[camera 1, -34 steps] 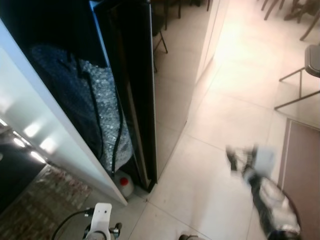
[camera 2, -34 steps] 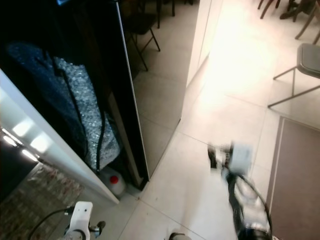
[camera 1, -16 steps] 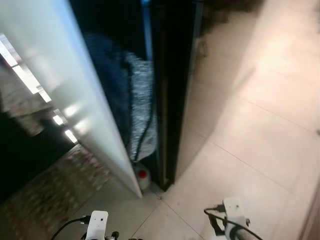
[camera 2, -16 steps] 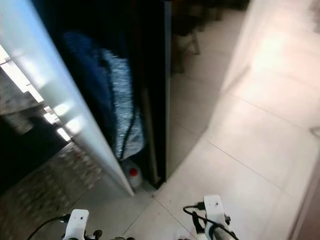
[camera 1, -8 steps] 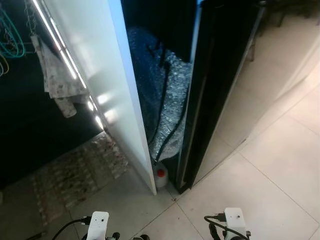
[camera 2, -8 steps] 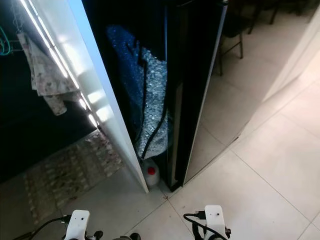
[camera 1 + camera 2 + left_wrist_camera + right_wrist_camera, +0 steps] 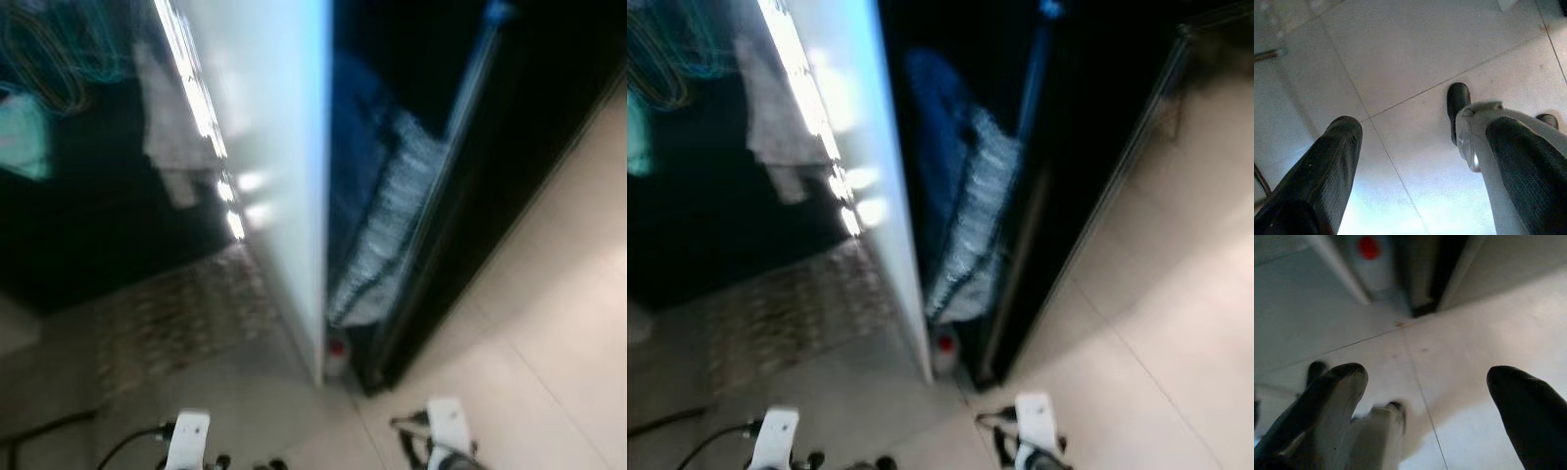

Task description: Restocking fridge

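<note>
Standing ahead of the robot is a tall black fridge (image 7: 509,176), blurred in both eye views, its dark body running from 12 o'clock down toward 5 o'clock. A white panel (image 7: 279,147) stands just to its left, edge-on, with bright light reflections (image 7: 211,147) strung along its glossy face. Between the panel and the fridge is a narrow dark gap, and in it hangs silvery bubble-textured sheeting (image 7: 965,245) with a dark cable running down it. At the foot of that gap, at about 6 o'clock from the sheeting, a small white bottle with a red cap (image 7: 336,354) sits on the pale tiled floor (image 7: 549,362). A patterned rug (image 7: 167,323) lies at 9 o'clock from the bottle, in front of a dark glossy surface.

Both arms hang low, their white wrist mounts showing at the lower edge of the eye views. The left pincer (image 7: 1425,161) points down at the floor tiles with its two black fingers spread well apart, holding nothing. The right pincer (image 7: 1425,396) also has its fingers apart and empty above the tiles, and the red-capped bottle appears beyond them at the base of the fridge.
</note>
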`<state>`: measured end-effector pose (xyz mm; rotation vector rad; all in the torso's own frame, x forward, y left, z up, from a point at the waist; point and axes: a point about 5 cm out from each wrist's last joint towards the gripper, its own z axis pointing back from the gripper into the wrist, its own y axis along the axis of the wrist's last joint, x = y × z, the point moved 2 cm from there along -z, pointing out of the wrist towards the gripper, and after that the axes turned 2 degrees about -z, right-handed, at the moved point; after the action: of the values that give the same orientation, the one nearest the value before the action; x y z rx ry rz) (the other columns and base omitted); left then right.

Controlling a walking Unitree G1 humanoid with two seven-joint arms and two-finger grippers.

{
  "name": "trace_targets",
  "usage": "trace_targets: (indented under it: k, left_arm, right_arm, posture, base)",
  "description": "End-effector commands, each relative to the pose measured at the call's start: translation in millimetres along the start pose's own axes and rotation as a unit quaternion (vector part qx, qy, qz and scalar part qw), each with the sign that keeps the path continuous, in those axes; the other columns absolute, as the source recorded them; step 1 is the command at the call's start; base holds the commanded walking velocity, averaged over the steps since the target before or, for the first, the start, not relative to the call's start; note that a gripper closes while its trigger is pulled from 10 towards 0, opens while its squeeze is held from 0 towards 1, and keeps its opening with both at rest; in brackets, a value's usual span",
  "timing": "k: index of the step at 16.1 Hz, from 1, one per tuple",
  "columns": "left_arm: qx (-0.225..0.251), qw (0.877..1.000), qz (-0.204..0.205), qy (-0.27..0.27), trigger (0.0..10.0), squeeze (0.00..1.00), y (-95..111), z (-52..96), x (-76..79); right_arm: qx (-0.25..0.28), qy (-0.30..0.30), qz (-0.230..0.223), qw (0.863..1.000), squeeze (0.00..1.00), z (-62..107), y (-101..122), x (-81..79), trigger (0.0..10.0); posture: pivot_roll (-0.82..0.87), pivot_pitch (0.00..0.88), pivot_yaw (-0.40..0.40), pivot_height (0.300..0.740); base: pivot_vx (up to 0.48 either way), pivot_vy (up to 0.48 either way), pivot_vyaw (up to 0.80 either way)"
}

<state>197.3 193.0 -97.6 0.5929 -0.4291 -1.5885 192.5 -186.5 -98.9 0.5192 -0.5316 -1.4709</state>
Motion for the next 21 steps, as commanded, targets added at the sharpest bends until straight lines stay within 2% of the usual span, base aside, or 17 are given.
trace_targets:
  k: [1, 5, 12, 16, 21]
  left_arm:
    - [-0.019, 1.000, -0.001, -0.002, 10.0, 0.00, -11.5, 1.9, 1.7]
    - [-0.017, 1.000, 0.001, -0.003, 10.0, 0.00, -9.8, 1.5, 5.0]
    - [-0.014, 1.000, 0.001, -0.007, 10.0, 0.00, -7.7, 1.0, 10.7]
    - [-0.011, 1.000, 0.001, -0.010, 10.0, 0.00, -7.3, 1.1, 13.2]
    - [-0.008, 1.000, 0.002, -0.011, 10.0, 0.00, -5.8, 0.9, 15.6]
  right_arm:
    - [-0.017, -0.003, -0.001, 1.000, 0.00, 2.3, -9.8, 3.0, 10.0]
    - [-0.022, -0.002, 0.001, 1.000, 0.00, 3.4, -13.8, 3.6, 10.0]
    - [-0.024, 0.010, 0.009, 1.000, 0.00, 1.7, -13.3, -10.1, 10.0]
    - [-0.021, 0.020, 0.014, 0.999, 0.00, -0.7, -8.8, -24.4, 10.0]
    - [-0.021, 0.019, 0.020, 0.999, 0.00, 0.5, -9.9, -14.6, 10.0]
  posture:
    - [-0.07, 0.173, 0.037, 0.740]
    - [-0.06, 0.178, 0.034, 0.740]
    - [-0.06, 0.188, 0.036, 0.740]
    - [-0.06, 0.191, 0.031, 0.740]
    - [-0.06, 0.193, 0.026, 0.740]
  base:
    - [0.000, 0.000, 0.80]
    - [0.000, 0.000, 0.80]
    - [0.000, 0.000, 0.80]
    - [0.000, 0.000, 0.80]
    - [0.000, 0.000, 0.80]
